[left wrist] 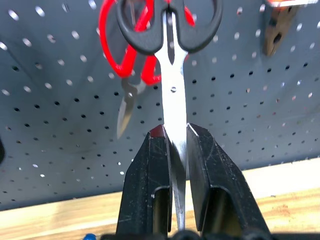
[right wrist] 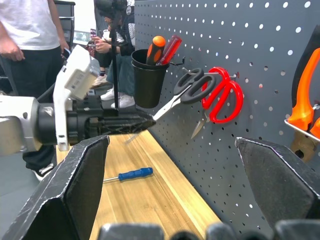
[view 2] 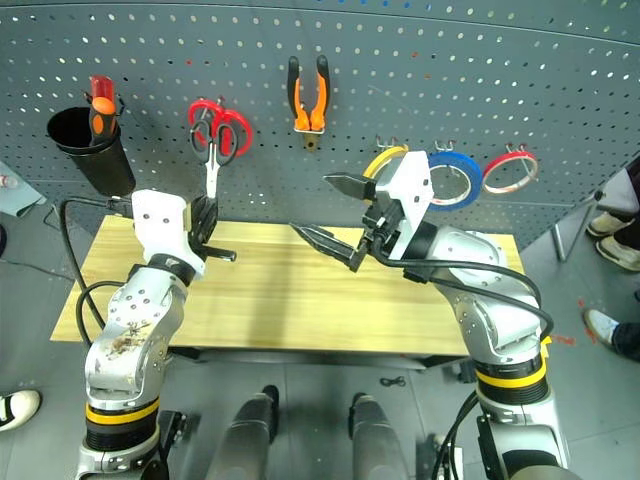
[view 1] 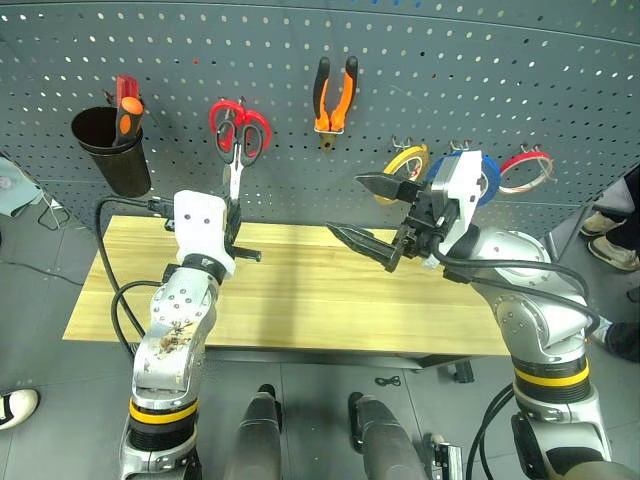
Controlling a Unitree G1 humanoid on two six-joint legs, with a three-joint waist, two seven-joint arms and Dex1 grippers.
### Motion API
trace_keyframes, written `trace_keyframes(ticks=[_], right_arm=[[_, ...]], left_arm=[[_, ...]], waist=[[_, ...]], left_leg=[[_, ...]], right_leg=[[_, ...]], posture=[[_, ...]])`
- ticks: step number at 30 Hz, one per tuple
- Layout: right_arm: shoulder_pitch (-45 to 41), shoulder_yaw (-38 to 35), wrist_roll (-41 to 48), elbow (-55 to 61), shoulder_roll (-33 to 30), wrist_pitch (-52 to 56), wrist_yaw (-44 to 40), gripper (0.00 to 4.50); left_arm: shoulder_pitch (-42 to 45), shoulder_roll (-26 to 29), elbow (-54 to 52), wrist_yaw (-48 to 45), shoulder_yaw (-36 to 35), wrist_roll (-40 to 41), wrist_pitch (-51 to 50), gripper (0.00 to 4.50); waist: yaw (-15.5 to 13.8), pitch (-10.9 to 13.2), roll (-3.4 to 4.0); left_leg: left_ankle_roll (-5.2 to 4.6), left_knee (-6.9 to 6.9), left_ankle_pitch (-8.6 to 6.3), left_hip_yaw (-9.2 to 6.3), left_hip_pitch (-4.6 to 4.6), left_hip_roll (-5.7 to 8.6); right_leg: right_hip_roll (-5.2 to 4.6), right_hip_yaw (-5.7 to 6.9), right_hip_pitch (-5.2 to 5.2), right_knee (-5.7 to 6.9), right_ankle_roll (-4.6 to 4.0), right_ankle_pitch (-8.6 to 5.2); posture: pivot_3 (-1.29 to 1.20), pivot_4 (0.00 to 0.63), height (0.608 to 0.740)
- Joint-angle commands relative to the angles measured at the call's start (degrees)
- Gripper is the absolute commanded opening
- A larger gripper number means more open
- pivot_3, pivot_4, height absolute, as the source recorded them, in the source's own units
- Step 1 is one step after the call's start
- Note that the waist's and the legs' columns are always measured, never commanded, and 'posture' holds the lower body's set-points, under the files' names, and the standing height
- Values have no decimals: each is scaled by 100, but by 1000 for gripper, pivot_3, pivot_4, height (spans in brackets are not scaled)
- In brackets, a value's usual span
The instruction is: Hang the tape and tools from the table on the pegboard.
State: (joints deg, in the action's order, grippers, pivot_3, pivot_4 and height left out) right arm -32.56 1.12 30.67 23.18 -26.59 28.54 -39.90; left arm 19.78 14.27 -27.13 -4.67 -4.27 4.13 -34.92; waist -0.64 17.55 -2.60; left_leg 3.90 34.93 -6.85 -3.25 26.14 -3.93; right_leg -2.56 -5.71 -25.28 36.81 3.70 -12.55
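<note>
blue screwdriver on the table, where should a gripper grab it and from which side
Probably the blue handle, the thicker part, from straight above. The blue-handled screwdriver lies flat on the table, clear of other things, its slim shaft pointing away from the pegboard. Fingers should close across the handle's width. The open right gripper is free; the left gripper is shut on the black-handled scissors.

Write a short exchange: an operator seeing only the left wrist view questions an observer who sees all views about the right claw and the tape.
Operator: My left claw grips the black-handled scissors by the blades. What's the right claw doing?
Observer: It's open and empty, raised in front of the pegboard.
Operator: And the yellow tape?
Observer: It hangs on the pegboard, beside a blue roll.
</note>
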Motion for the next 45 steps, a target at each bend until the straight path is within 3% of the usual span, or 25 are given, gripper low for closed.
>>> trace_keyframes(ticks=[1,6,7,12,18,27,36,42,45], right_arm=[[-8,-144,139,253,-30,2,10,4500],[49,-75,133,281,-17,12,-12,4500],[72,-44,118,282,-20,3,-33,4500],[38,156,80,264,100,-29,-70,4500],[-655,590,-39,-111,977,-100,200,4500],[-351,1730,-1036,-834,1052,-377,-142,4500],[-594,1972,-1302,-762,1226,55,-85,4500],[-586,1872,-1315,-626,1158,297,-67,4500],[-555,1819,-1289,-582,1109,394,-74,4500]], left_arm=[[22,53,-88,-50,-7,-53,164,1922],[-364,28,-176,-49,-79,-33,86,4337],[-454,46,-142,-54,-101,-43,109,4430],[-709,352,374,-291,-317,-42,397,4430],[-813,1076,1715,-781,-565,-77,1097,4430],[511,1942,4296,-1457,-285,-278,1434,4430],[1982,1904,7603,-2113,-12,-395,2242,4430],[2475,1794,8676,-2119,-31,-395,2356,4430],[2548,1734,8997,-2214,-89,-331,2385,3655]], waist=[[2,0,0],[10,0,0],[7,0,0],[10,0,0],[93,3,5],[-79,12,16],[-8,16,16],[-2,52,16],[0,93,17]], left_leg=[[0,0,0,0,0,0],[0,-2,0,0,0,0],[0,-2,0,0,0,0],[0,-1,0,0,-1,-1],[0,-6,0,0,-9,-5],[0,-10,0,0,2,-5],[-1,-21,0,0,12,-9],[-1,-21,0,0,29,-8],[-1,-19,0,0,29,-8]], right_leg=[[0,0,0,0,0,0],[0,0,0,-1,-14,8],[0,0,0,-1,-14,8],[0,0,-1,2,-6,3],[4,0,-9,20,-8,-4],[-1,12,-15,16,-7,-16],[4,14,-41,31,-15,-24],[4,13,-61,34,-12,-25],[3,13,-61,35,-12,-26]], posture=[[96,244,740],[100,254,740],[101,256,740],[103,271,740],[105,295,740],[132,333,740],[103,356,740],[90,377,740],[80,385,740]])
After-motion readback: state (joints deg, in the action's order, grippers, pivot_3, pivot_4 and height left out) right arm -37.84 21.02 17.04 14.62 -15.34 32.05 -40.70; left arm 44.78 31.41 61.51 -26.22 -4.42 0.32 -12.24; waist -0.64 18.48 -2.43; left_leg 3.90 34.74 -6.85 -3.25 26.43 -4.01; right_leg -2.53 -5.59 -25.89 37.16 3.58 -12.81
